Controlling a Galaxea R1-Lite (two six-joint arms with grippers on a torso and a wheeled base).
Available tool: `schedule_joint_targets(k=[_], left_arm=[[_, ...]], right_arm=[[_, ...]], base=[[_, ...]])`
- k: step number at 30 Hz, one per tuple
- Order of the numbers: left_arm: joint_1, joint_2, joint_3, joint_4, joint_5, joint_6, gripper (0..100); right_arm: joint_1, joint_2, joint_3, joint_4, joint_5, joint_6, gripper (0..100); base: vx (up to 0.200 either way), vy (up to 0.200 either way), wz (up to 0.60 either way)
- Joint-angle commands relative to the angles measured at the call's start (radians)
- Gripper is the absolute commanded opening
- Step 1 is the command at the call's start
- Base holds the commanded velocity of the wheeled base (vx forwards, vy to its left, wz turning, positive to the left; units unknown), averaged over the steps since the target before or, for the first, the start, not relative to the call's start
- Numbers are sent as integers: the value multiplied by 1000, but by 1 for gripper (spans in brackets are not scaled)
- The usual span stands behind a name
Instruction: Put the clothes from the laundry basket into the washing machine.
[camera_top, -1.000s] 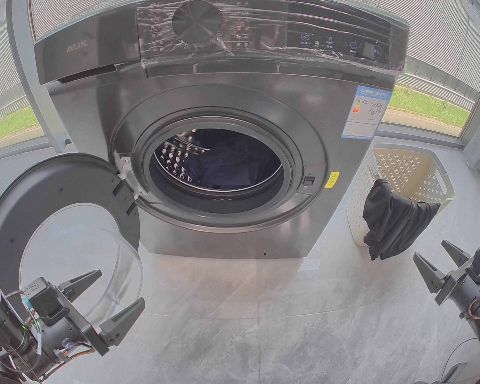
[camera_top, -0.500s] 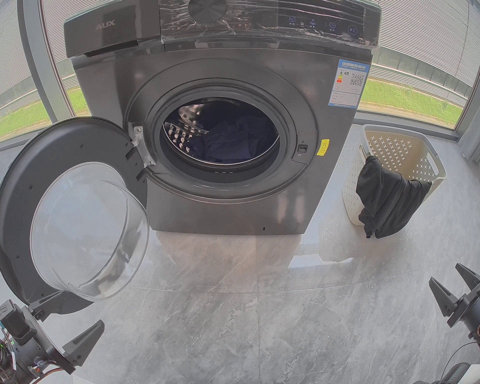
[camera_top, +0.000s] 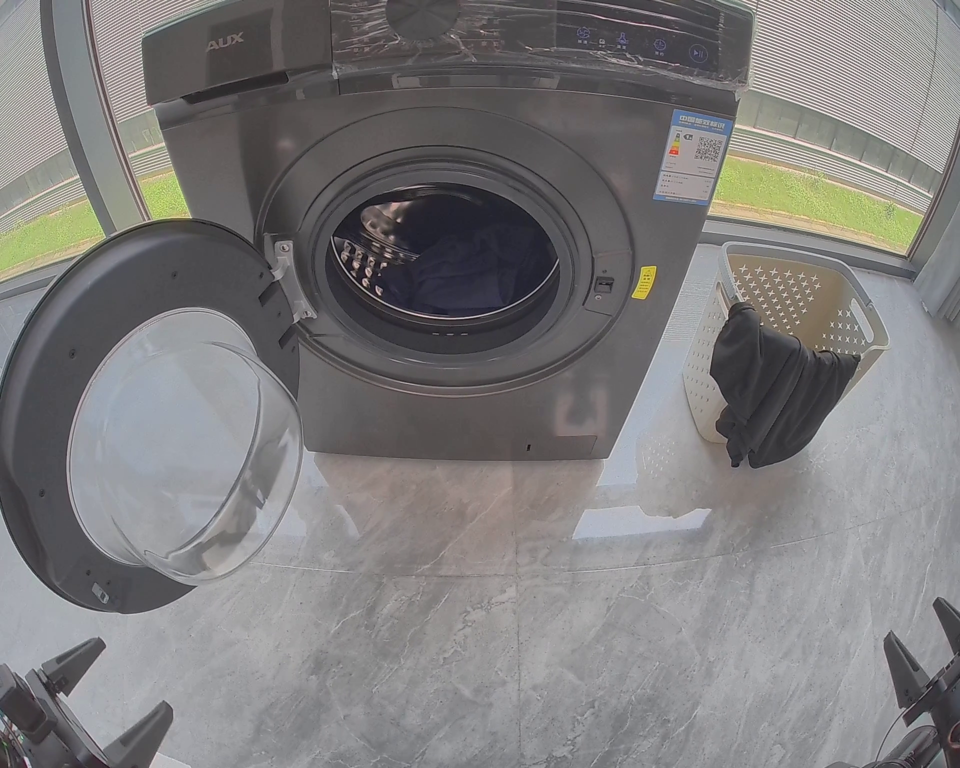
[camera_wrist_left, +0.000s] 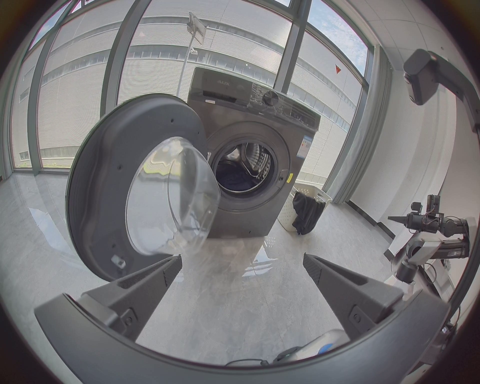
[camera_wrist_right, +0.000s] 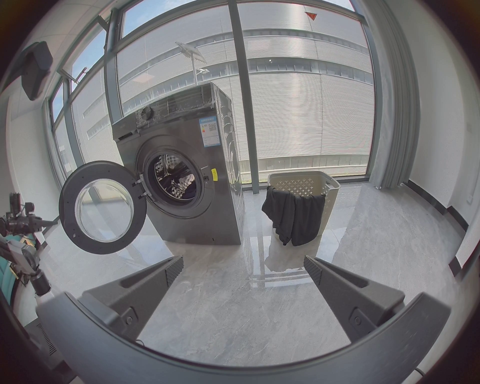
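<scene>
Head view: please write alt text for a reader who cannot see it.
A grey washing machine stands with its round door swung open and dark clothes in the drum. To the robot's right, a black garment hangs over the rim of a cream laundry basket. The left tool and right tool are open and empty.

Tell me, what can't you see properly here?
Bottom of the laundry basket, head view: its wall and the draped black garment hide it.
Dark clothes in the washing machine drum, head view: too shadowed to count.
Right gripper, head view: cut off by the corner.
</scene>
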Motion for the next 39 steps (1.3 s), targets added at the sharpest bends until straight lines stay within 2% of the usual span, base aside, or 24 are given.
schedule_joint_targets(k=[1, 2, 3, 5, 7, 8, 9, 10, 12, 14, 16, 18, 19, 22, 28, 30, 39], left_arm=[[106, -211, 18, 122, -60, 8, 100], [106, -211, 18, 122, -60, 8, 100], [119, -213, 18, 127, -48, 17, 100], [145, -205, 18, 126, -44, 43, 100], [187, -204, 18, 126, -46, 61, 100], [217, -204, 18, 126, -51, 77, 100], [239, -204, 18, 126, -52, 87, 100], [257, -204, 18, 126, -52, 97, 100], [283, -204, 18, 126, -52, 101, 100], [285, -204, 18, 126, -41, 87, 100], [287, -204, 18, 139, -31, 101, 100], [293, -205, 18, 162, 6, 126, 100], [305, -207, 18, 193, 18, 126, 100], [383, -268, 13, 208, 2, 126, 100], [379, -293, 15, 202, -3, 121, 100], [377, -293, 16, 196, -25, 123, 100], [375, -293, 16, 196, -29, 126, 100]], right_arm=[[-15, -131, 17, 70, -25, 7, 100], [-15, -131, 17, 70, -25, 7, 100], [-32, -130, 17, 71, -75, -2, 100], [-72, -131, 17, 71, -80, -9, 100], [-127, -147, 17, 73, -52, -15, 100], [-127, -147, 17, 73, -52, -15, 100], [-167, -197, 17, 90, 35, -33, 100], [-164, -217, 17, 132, 75, -55, 100], [-163, -217, 16, 154, 98, -65, 100], [-161, -217, 17, 140, 96, -68, 100], [-163, -217, 17, 139, 96, -78, 100], [-163, -217, 17, 140, 96, -79, 100], [-164, -217, 17, 140, 96, -79, 100], [-163, -217, 17, 140, 96, -79, 100], [-164, -217, 17, 139, 107, -85, 100], [-164, -217, 17, 137, 115, -102, 100], [-161, -217, 17, 139, 115, -93, 100]], base=[[0, -200, 0], [0, -200, 0], [0, -200, 0], [0, -200, 0], [0, -200, 0], [0, -200, 0], [0, -200, 0], [0, -200, 0], [0, -200, 0], [0, -200, 0], [0, -200, 0], [0, -200, 0], [0, -200, 0], [0, -200, 0], [0, -200, 0], [0, -200, 0], [0, -200, 0]])
